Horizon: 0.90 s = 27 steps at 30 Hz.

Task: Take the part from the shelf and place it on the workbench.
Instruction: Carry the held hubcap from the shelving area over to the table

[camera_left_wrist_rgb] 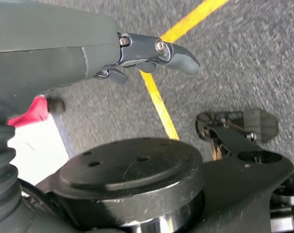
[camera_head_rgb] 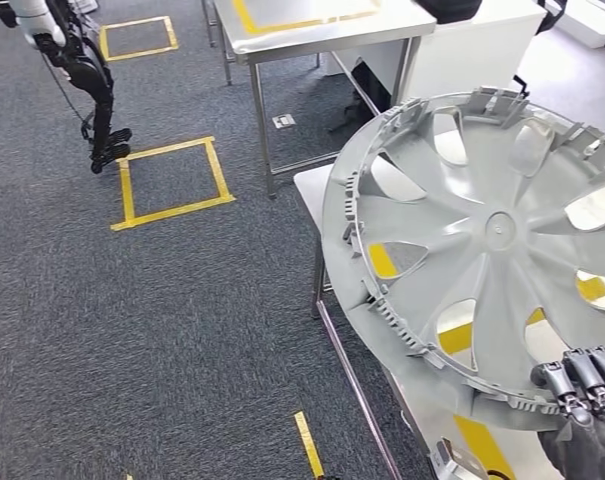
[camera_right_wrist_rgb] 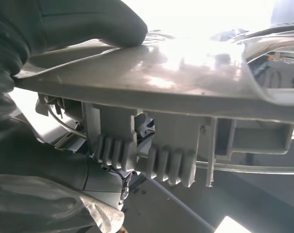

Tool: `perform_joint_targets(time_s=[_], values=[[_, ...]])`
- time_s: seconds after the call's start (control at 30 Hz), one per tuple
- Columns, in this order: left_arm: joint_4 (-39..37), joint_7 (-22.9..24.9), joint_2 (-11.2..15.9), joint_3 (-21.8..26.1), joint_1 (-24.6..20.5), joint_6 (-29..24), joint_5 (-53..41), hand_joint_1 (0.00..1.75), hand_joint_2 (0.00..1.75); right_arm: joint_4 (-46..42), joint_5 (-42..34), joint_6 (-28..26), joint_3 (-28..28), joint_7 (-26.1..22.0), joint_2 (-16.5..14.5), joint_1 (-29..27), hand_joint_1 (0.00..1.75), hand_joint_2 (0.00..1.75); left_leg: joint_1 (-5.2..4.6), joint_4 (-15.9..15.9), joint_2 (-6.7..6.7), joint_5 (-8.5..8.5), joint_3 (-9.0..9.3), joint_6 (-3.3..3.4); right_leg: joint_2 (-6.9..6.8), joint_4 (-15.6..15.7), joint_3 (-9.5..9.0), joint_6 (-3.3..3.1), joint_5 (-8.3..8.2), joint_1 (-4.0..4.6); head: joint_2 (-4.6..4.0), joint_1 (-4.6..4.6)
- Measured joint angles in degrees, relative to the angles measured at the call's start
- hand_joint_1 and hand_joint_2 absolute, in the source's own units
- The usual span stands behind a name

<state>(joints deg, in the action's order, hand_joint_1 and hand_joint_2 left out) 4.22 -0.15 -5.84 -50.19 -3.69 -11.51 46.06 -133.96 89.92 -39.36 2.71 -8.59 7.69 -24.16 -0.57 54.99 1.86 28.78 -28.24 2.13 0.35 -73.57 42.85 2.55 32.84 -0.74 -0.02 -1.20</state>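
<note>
Wheel cover above white workbench

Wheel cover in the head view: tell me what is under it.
Under the grey wheel cover, its openings show a white workbench top with yellow tape. The right hand grips its near rim. Parts of the top also show outside the cover.

- No text, label, brand, number or sign can be read in any view.
- The grey wheel cover gripped by the right hand carries no legible marking.
- The yellow floor tape forms plain outlines, without lettering.
</note>
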Motion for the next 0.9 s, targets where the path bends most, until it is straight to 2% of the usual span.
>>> perform_joint_targets(time_s=[0.03,0.07,0.1,0.13,0.17,0.2,0.27,0.3,0.33,0.37,0.4,0.43,0.47,0.5,0.53,0.57,0.63,0.67,0.7,0.73,0.77,0.8,0.83,0.87,0.9], values=[[0.0,0.0,0.1,0.0,0.0,0.1,0.0,0.00,1.75,0.1,0.0,0.0,-0.1,-0.1,0.0,0.0,1.75,1.75,0.02,0.1,0.79,0.14,0.09,-0.12,-0.37,0.9,-0.55,0.21,-1.00,-0.15,0.00,-0.01],[0.0,0.1,0.1,0.0,0.0,0.2,0.0,0.00,1.75,0.3,0.0,0.0,-0.1,-0.1,0.0,0.0,1.75,1.75,0.07,0.1,1.54,0.34,0.23,-0.30,-0.93,4.0,-2.32,0.40,-2.79,-0.31,0.00,-0.01],[0.0,0.1,0.2,-0.1,0.0,0.2,0.0,0.00,1.75,0.5,0.0,0.0,-0.2,-0.2,0.0,0.1,1.75,1.75,0.04,0.3,2.19,0.59,0.42,-0.56,-2.18,8.2,-4.66,0.60,-4.35,-0.40,0.00,-0.03],[0.0,0.1,0.3,-0.1,0.0,0.3,-0.1,0.00,1.75,0.6,0.0,0.0,-0.3,-0.1,0.0,0.3,1.75,1.75,-0.11,0.5,2.76,0.93,0.53,-0.90,-3.27,11.9,-6.84,0.51,-5.41,-0.38,0.00,-0.07],[0.0,0.1,0.5,-0.2,0.0,0.3,-0.1,0.00,1.75,0.7,0.0,0.0,-0.3,0.0,0.0,0.5,1.75,1.75,-0.29,0.7,3.25,1.21,0.62,-1.19,-3.99,14.4,-8.35,0.12,-5.86,-0.29,0.00,-0.08],[0.0,0.1,0.6,-0.3,-0.1,0.3,-0.1,0.00,1.75,0.8,0.0,0.0,-0.4,0.1,0.0,0.6,1.75,1.75,-0.49,0.9,3.69,1.43,0.73,-1.45,-4.30,15.4,-8.96,-0.40,-5.71,-0.13,0.00,-0.08],[0.0,0.1,0.7,-0.4,-0.2,0.3,-0.2,0.00,1.75,0.9,0.0,0.0,-0.4,0.4,0.0,0.8,1.75,1.75,-0.53,1.0,4.51,1.75,0.91,-1.89,-3.01,15.3,-8.94,-1.63,-5.64,0.02,0.00,-0.06],[0.0,0.1,0.7,-0.5,-0.3,0.3,-0.2,0.00,1.75,0.9,0.0,0.0,-0.5,0.4,0.0,0.8,1.75,1.75,-0.40,1.3,4.06,2.13,0.97,-2.21,-2.44,15.3,-8.88,-2.02,-5.68,0.01,0.00,0.00],[0.0,0.1,0.8,-0.6,-0.3,0.3,-0.3,0.00,1.75,0.9,0.0,0.0,-0.5,0.5,0.0,0.9,1.75,1.75,-0.22,2.3,2.94,3.00,0.60,-2.53,-1.85,15.3,-8.85,-2.40,-5.75,-0.03,0.00,0.06],[0.0,0.1,0.8,-0.7,-0.4,0.3,-0.3,0.00,1.75,0.9,0.0,0.0,-0.5,0.5,0.0,1.0,1.75,1.75,-0.06,4.6,1.44,4.51,-0.39,-2.80,-1.26,15.4,-8.86,-2.74,-5.82,-0.08,0.00,0.16],[0.0,0.0,0.8,-0.8,-0.4,0.3,-0.2,0.00,1.75,0.9,0.0,0.0,-0.5,0.6,0.0,1.1,1.75,1.75,0.02,8.1,-0.10,6.34,-1.93,-2.93,-0.68,15.4,-8.83,-3.00,-5.86,-0.03,0.00,0.26],[0.0,-0.1,0.8,-0.8,-0.5,0.4,-0.2,0.00,1.75,1.0,0.0,0.0,-0.6,0.6,0.0,1.2,1.75,1.75,0.01,12.2,-0.98,8.22,-3.81,-2.91,-0.07,15.4,-8.81,-3.19,-5.88,0.07,0.00,0.30],[0.0,-0.3,0.8,-0.9,-0.6,0.5,-0.1,0.00,1.75,1.0,0.0,0.0,-0.7,0.7,0.0,1.2,1.75,1.75,-0.08,15.9,-1.35,9.52,-5.45,-2.80,0.63,15.4,-8.83,-3.29,-5.90,0.18,0.00,0.30],[0.0,-0.4,0.9,-0.9,-0.7,0.5,-0.1,0.00,1.75,1.0,0.0,0.0,-0.8,0.8,0.0,1.2,1.75,1.75,-0.23,17.9,-1.54,9.77,-6.30,-2.57,1.34,15.4,-8.87,-3.36,-5.91,0.30,0.00,0.31],[0.0,-0.4,0.9,-1.0,-0.8,0.5,-0.1,0.00,1.75,1.0,0.0,0.0,-0.8,0.8,0.0,1.3,1.75,1.75,-0.39,17.8,-1.72,8.81,-6.18,-2.21,2.14,15.4,-8.93,-3.41,-5.95,0.42,0.00,0.31],[0.0,-0.5,0.9,-1.2,-0.8,0.5,-0.2,0.00,1.75,1.0,0.0,0.0,-0.9,0.8,0.0,1.3,1.75,1.75,-0.57,15.4,-2.11,6.84,-5.12,-1.75,2.98,15.4,-8.97,-3.44,-6.01,0.51,0.00,0.31],[0.0,-0.5,0.9,-1.5,-0.6,0.3,-0.4,0.00,1.75,1.0,0.0,0.0,-1.0,0.9,0.0,1.3,1.75,1.75,-0.80,7.7,-4.31,2.60,-2.03,-0.77,4.56,15.3,-8.87,-3.41,-6.26,0.63,0.00,0.28],[0.0,-0.5,0.9,-1.6,-0.5,0.1,-0.6,0.00,1.75,1.1,0.0,0.0,-1.0,0.9,0.0,1.4,1.75,1.75,-0.84,4.6,-5.41,1.54,-0.86,-0.44,5.28,15.3,-8.65,-3.25,-6.43,0.64,0.00,0.30],[0.0,-0.5,0.9,-1.7,-0.4,0.1,-0.7,0.00,1.75,1.1,0.0,0.0,-1.0,0.9,0.0,1.5,1.75,1.75,-0.87,2.9,-6.14,1.27,-0.26,-0.23,5.94,15.3,-8.32,-3.00,-6.65,0.59,0.00,0.32],[0.0,-0.6,0.9,-1.8,-0.4,0.0,-0.8,0.00,1.75,1.2,0.0,0.0,-1.1,0.9,0.0,1.5,1.75,1.75,-0.88,2.3,-6.19,1.49,-0.11,-0.10,6.58,15.3,-8.00,-2.66,-6.89,0.53,0.00,0.33],[0.0,-0.6,0.8,-2.0,-0.5,0.0,-1.0,0.00,1.75,1.2,0.0,0.0,-1.1,1.0,0.0,1.6,1.75,1.75,-0.85,1.7,-5.67,1.39,0.00,0.03,7.20,15.4,-7.67,-2.25,-7.15,0.48,0.00,0.35],[0.0,-0.7,0.7,-2.2,-0.6,0.0,-1.1,0.00,1.75,1.3,0.0,0.0,-1.1,1.0,0.0,1.5,1.75,1.75,-0.75,1.3,-5.00,1.13,0.07,0.16,6.99,15.3,-7.28,-2.01,-7.18,0.49,0.00,0.34],[0.1,-0.7,0.6,-2.4,-0.6,0.0,-1.2,0.00,1.75,1.4,0.0,0.0,-1.1,1.0,0.0,1.6,1.75,1.75,-0.60,0.9,-4.31,0.80,0.15,0.33,5.95,14.6,-6.70,-1.82,-6.64,0.59,0.00,0.22],[0.1,-0.8,0.6,-2.6,-0.5,-0.1,-1.2,0.00,1.75,1.5,0.0,0.0,-1.2,1.0,0.1,1.7,1.75,1.75,-0.43,0.4,-3.52,0.49,0.21,0.46,4.40,12.8,-5.67,-1.63,-5.46,0.71,0.00,0.05],[0.1,-0.8,0.5,-2.8,-0.4,-0.1,-1.3,0.00,1.75,1.6,0.0,0.0,-1.3,1.0,0.1,1.9,1.75,1.75,-0.34,0.2,-2.65,0.34,0.21,0.54,2.51,9.7,-4.15,-1.48,-3.65,0.70,0.00,-0.08]])
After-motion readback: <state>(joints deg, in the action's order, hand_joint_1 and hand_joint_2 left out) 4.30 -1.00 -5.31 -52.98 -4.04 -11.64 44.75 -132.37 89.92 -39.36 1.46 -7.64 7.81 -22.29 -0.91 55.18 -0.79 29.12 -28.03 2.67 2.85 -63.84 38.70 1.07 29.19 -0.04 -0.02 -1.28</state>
